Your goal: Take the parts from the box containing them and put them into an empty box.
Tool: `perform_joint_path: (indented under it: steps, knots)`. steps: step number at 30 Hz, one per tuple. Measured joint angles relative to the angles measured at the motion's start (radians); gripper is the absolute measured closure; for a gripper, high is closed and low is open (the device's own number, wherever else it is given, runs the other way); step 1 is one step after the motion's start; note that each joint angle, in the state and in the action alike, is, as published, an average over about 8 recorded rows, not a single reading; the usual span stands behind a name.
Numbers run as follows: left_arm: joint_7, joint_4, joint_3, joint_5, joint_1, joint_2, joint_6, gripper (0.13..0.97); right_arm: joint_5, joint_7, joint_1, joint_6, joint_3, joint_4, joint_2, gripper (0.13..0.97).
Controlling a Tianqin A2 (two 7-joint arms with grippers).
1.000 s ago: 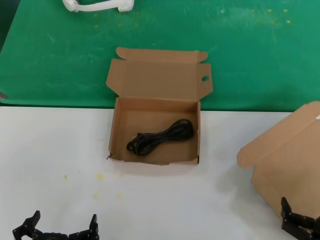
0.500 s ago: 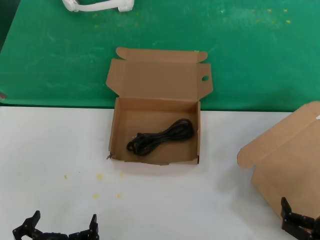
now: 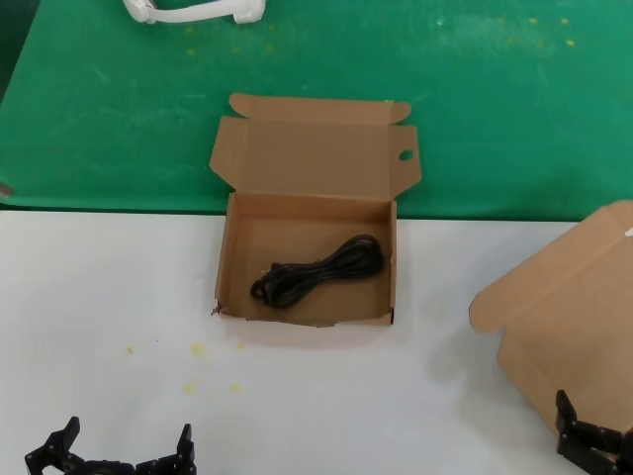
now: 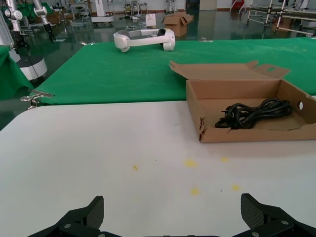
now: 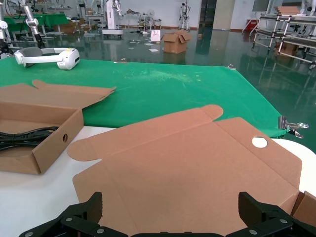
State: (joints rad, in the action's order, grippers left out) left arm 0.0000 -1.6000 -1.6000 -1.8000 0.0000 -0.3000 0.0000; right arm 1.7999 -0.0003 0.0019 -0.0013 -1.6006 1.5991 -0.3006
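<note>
A brown cardboard box (image 3: 229, 267) with a round hole in its lid's side flap and a ragged low front wall stands open at the table's middle. One coiled black cable (image 3: 318, 270) lies inside it; it also shows in the left wrist view (image 4: 252, 112). A second brown box (image 3: 569, 327) with a rounded lid tab sits at the right, its lid folded open. My left gripper (image 3: 114, 453) is open and empty at the near left (image 4: 173, 212). My right gripper (image 5: 170, 207) is open, just before the second box's lid.
A green cloth (image 3: 495, 99) covers the table's far half, with a white headset (image 3: 193, 10) at its back edge. Small yellow specks (image 3: 198, 348) lie on the white tabletop (image 3: 99, 287) in front of the middle box.
</note>
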Motion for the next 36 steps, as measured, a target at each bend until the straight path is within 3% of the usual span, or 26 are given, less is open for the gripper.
perform_joint_path:
  steps: [36]
  knots:
    - [0.0, 0.0, 0.0, 0.0, 0.0, 0.0, 0.0, 0.132, 0.0, 0.0, 0.0, 0.0, 0.0, 0.0, 0.0, 0.129]
